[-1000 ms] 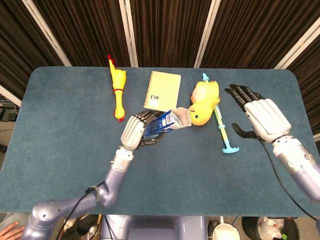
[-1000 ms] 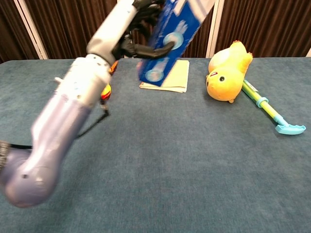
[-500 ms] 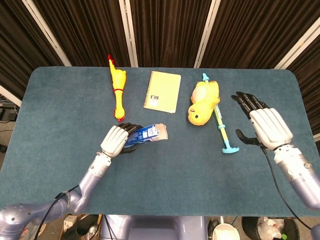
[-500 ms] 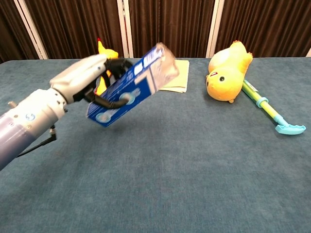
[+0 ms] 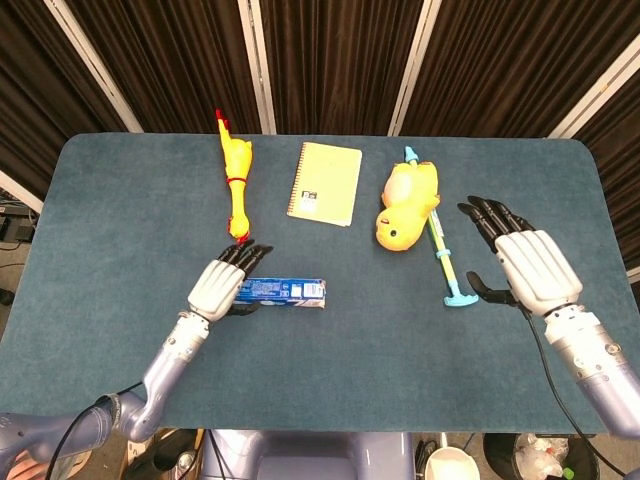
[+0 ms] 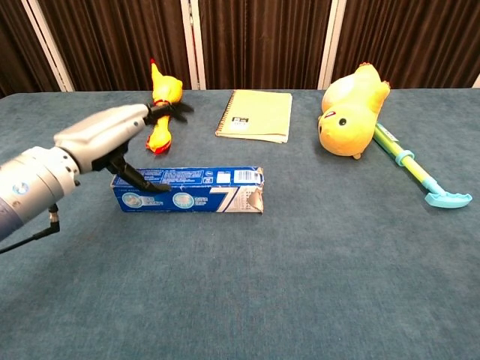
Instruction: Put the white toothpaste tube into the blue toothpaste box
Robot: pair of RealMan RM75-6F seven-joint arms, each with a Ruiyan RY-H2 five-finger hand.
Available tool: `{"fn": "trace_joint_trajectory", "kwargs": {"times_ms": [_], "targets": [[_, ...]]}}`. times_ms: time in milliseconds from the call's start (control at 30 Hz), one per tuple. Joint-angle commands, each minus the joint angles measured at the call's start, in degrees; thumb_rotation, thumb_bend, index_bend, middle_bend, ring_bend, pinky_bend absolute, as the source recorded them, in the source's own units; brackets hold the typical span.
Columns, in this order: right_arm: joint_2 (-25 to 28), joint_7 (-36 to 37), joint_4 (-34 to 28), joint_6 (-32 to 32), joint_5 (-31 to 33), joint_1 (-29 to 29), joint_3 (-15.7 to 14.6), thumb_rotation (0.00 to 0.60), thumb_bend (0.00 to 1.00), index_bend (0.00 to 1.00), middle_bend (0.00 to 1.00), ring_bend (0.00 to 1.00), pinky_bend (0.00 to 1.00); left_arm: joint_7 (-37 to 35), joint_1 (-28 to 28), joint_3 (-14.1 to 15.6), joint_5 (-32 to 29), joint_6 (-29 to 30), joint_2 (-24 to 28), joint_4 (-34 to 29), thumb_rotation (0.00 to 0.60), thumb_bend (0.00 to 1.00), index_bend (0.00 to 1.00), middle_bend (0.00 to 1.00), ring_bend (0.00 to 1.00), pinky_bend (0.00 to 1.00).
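There, blue toothpaste box (image 6: 189,190) lying flat.

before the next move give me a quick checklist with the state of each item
1. Blue toothpaste box lying flat on the table: ok.
2. Left hand let go of the box: ok.
3. Right hand free, fingers apart: ok.
4. White toothpaste tube inside the box: cannot tell.
5. Box end flap closed: cannot tell.
6. Yellow plush duck apart from the box: ok.

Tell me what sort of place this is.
Probably a robot lab: a table under blue-green cloth, dark curtains behind it, and unrelated props laid out, such as a rubber chicken, notebook and plush duck.
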Motion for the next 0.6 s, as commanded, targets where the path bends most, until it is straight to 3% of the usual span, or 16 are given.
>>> {"fn": "trace_joint_trajectory", "kwargs": {"times_ms": [33, 133, 300, 433, 600], "targets": [[-0.58, -0.90, -0.28, 1.18, -1.92, -1.51, -1.40, 0.600, 0.40, 0.00, 0.04, 0.01, 0.19, 1.09, 1.82, -1.45, 0.29, 3.26, 4.05, -5.79, 0.600, 0.20, 0.05, 0.08, 0.05, 0.10], [-1.82, -2.91, 0.20, 3.42, -5.69, -4.05, -3.83, 0.600, 0.40, 0.00, 0.04, 0.01, 0.19, 3.18, 3.77, -0.42, 0.75, 4.59, 8.61, -11.06, 0.600, 0.20, 0.05, 0.08, 0.05, 0.10], [-7.79, -10.80, 4.57, 10.81, -13.21, -12.16, -11.44, 0.600, 0.40, 0.00, 0.03, 0.01, 0.16, 5.81, 9.68, 4.46, 4.28, 9.70, 19.08, -19.33, 0.600, 0.20, 0.05, 0.08, 0.05, 0.10], [-14.80, -12.68, 8.89, 15.67, -13.93, -17.83, -15.63, 0.600, 0.40, 0.00, 0.00, 0.00, 0.01, 5.05, 14.38, 8.46, 7.11, 13.65, 25.45, -23.01, 0.600, 0.20, 0.05, 0.07, 0.05, 0.08], [-22.17, -15.57, 15.10, 22.50, -13.65, -23.44, -17.84, 0.600, 0.40, 0.00, 0.00, 0.00, 0.00, 3.35, 19.97, 12.79, 11.17, 19.15, 30.32, -23.40, 0.600, 0.20, 0.05, 0.04, 0.04, 0.06]]}}
